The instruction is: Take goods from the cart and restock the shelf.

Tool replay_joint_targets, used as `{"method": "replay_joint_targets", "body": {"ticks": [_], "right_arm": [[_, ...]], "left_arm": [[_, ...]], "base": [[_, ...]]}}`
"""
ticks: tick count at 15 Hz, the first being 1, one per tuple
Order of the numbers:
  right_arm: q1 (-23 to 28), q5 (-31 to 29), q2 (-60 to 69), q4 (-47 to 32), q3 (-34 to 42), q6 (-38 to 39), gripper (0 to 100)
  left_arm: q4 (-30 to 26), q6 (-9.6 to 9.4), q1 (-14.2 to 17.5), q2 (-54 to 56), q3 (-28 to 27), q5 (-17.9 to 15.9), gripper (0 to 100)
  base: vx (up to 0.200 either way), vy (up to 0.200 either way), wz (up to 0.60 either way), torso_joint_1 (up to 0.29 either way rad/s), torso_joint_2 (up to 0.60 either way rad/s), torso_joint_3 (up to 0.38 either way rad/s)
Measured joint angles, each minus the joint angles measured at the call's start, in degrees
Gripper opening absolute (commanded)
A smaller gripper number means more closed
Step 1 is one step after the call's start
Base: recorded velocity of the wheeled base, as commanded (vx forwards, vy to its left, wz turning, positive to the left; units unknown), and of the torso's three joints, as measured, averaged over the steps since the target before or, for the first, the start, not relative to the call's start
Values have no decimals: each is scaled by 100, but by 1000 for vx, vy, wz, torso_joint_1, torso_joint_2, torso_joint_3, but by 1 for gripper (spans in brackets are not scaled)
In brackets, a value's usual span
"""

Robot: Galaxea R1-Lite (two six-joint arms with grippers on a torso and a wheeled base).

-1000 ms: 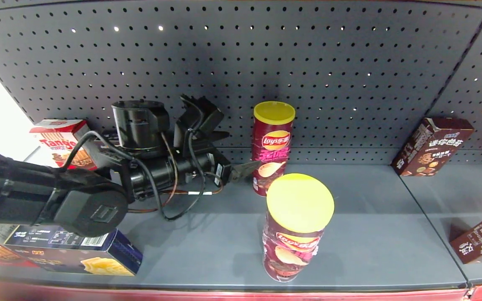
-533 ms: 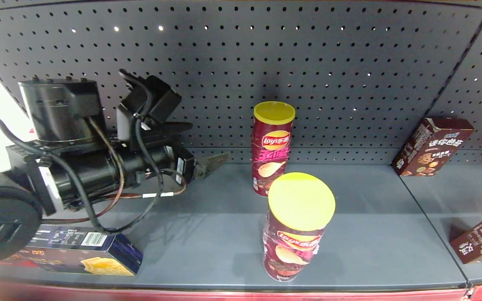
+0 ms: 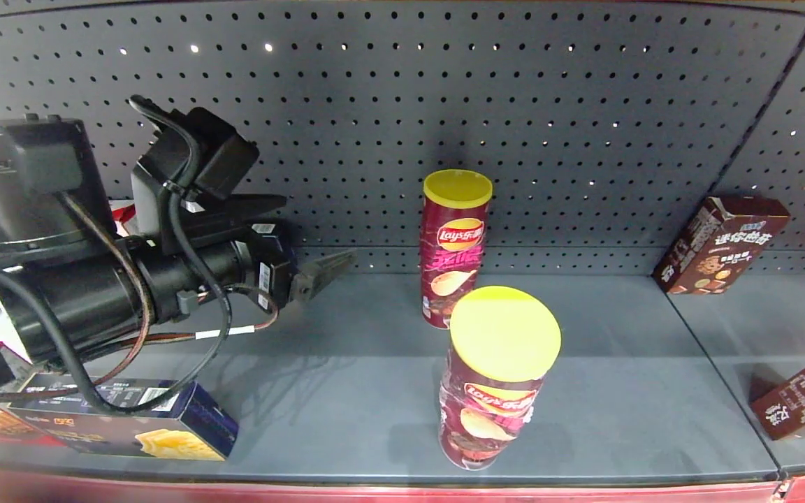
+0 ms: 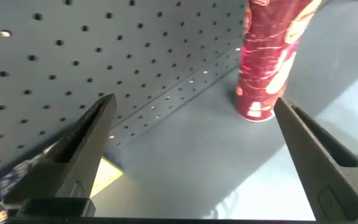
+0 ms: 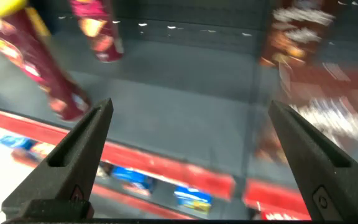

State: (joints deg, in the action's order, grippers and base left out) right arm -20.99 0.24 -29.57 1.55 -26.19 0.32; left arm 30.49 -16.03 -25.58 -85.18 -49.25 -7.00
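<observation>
Left hand [image 4: 194, 102] spread, empty; right hand [image 5: 191, 104] same. Rear maroon chip can [image 3: 453, 251], front maroon chip can [image 3: 492, 398] upright on grey shelf [image 3: 346, 398], yellow lids shut.

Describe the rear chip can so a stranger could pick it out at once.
Start at the dark grey perforated back panel of the grey shelf. Close in front of it, near the middle, stands a maroon cylindrical chip can with a yellow lid. The matching can stands nearer the front edge.
</observation>
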Motion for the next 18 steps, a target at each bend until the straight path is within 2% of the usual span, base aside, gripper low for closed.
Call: {"method": "replay_joint_targets", "body": {"ticks": [3, 6, 7, 12, 18], "right_arm": [[-725, 189, -1684, 461, -592, -32, 100], [-1669, 243, -2907, 674, -831, -63, 100], [-1831, 249, -3145, 694, -857, -65, 100], [-2231, 260, -3924, 690, -892, -65, 100], [-2283, 240, -4409, 701, -958, -74, 100]], "left_arm": [[104, 5, 94, 72, 140, 7, 100], [268, 5, 160, 98, 228, 0, 100], [273, 2, 160, 100, 245, -2, 100], [514, 29, 271, 87, 356, -11, 100], [563, 27, 356, 41, 355, -20, 100]], "base": [[0, 0, 0, 0, 0, 0], [0, 0, 0, 0, 0, 0], [0, 0, 0, 0, 0, 0], [0, 0, 0, 0, 0, 0], [0, 0, 0, 0, 0, 0]]}}
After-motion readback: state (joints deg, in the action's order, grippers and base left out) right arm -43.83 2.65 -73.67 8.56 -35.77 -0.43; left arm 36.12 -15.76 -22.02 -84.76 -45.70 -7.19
